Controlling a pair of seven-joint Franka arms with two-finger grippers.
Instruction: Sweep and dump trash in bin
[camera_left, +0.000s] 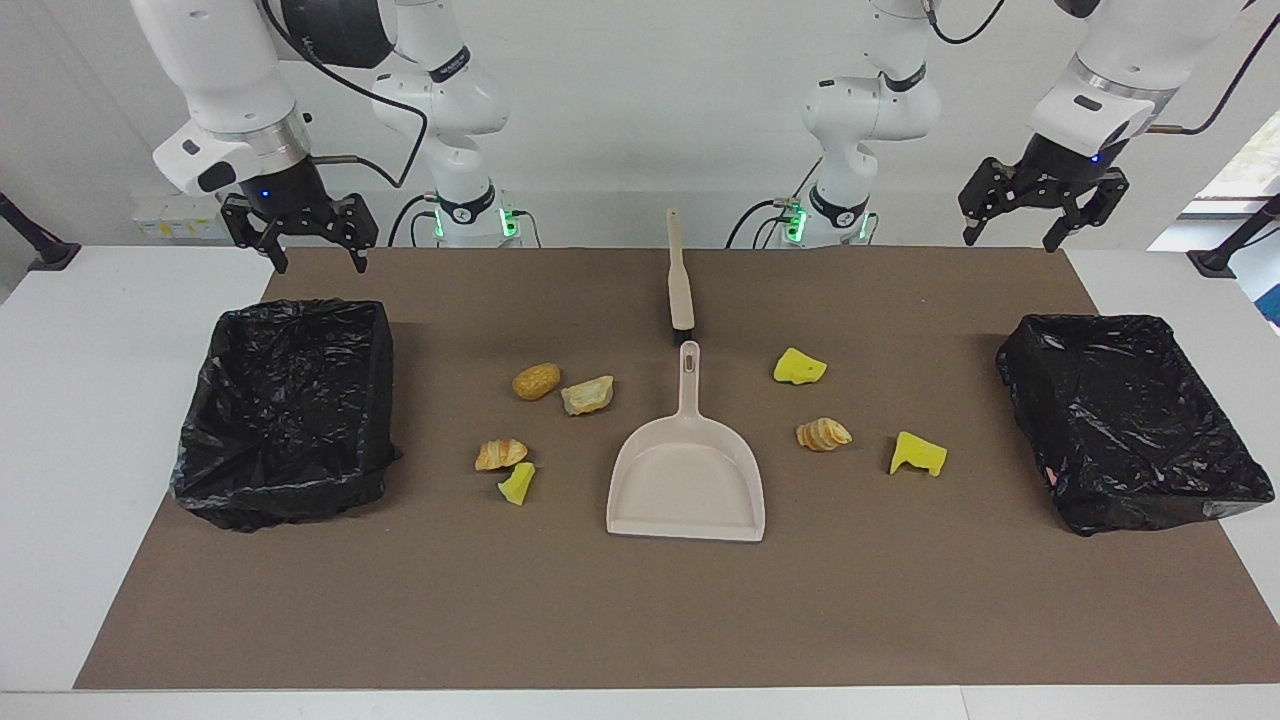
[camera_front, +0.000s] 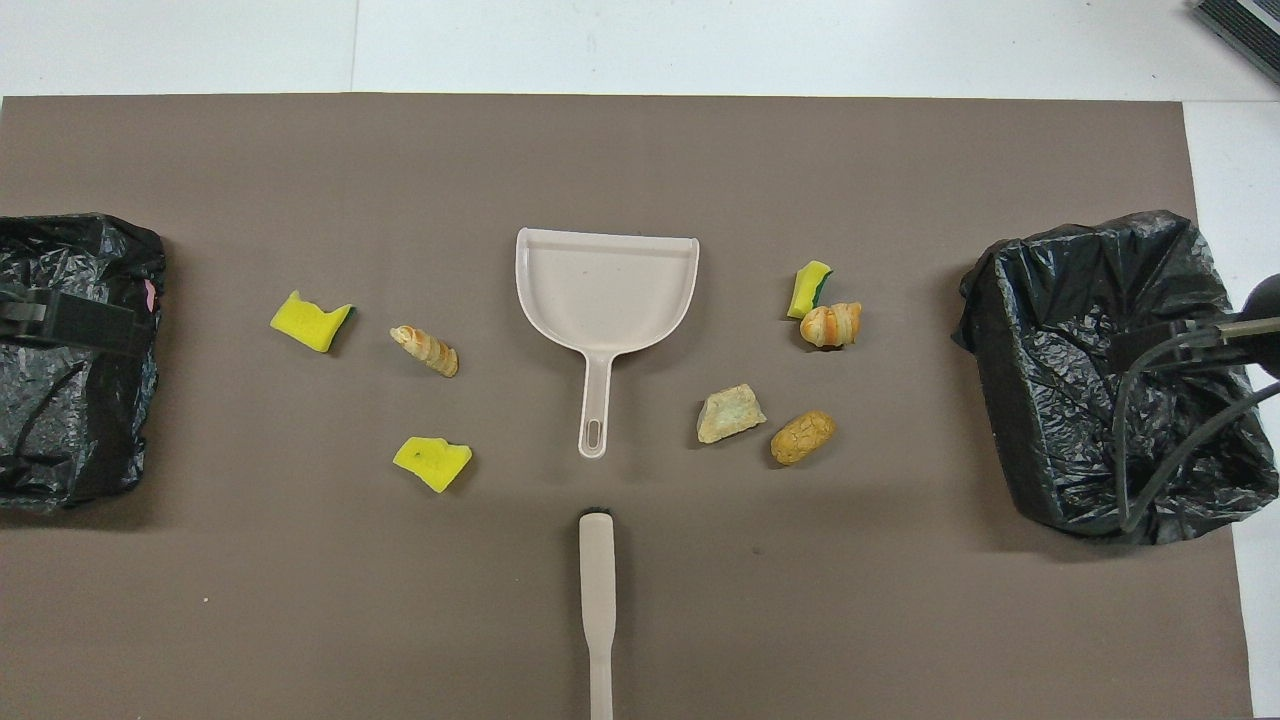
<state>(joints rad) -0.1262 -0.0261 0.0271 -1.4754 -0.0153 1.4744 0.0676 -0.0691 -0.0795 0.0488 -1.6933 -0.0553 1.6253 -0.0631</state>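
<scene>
Two grippers are seen raised and idle, each hanging over its own end of the table. The left gripper (camera_left: 1040, 215) is spread wide with nothing held, above the table edge by the black-lined bin (camera_left: 1130, 420) at the left arm's end. The right gripper (camera_left: 300, 235) is likewise spread wide and empty, above the edge of the second bin (camera_left: 285, 415) at the right arm's end.

Between the two bins, the brush (camera_left: 680, 285) is laid at the middle of the mat, close to the robots, with its handle pointing toward them and its head toward the dustpan (camera_left: 686, 480). The dustpan is set just farther out, its handle in line with the brush, its open mouth facing away from the robots. Both long axes run straight out from the robots, so either tool is about equally reachable by either arm.

Seven pieces of trash are scattered beside the dustpan. Toward the left arm's end, two yellow sponge chunks (camera_left: 800, 367) (camera_left: 918, 455) and a bread roll (camera_left: 823, 434) are found. Toward the right arm's end lie a potato-like lump (camera_left: 536, 381), a pale lump (camera_left: 587, 396), a croissant (camera_left: 499, 454) and a third sponge chunk (camera_left: 518, 484), which is just beside the croissant.

Nothing has yet been swept; a grasp on the brush handle is judged to be the first need.
</scene>
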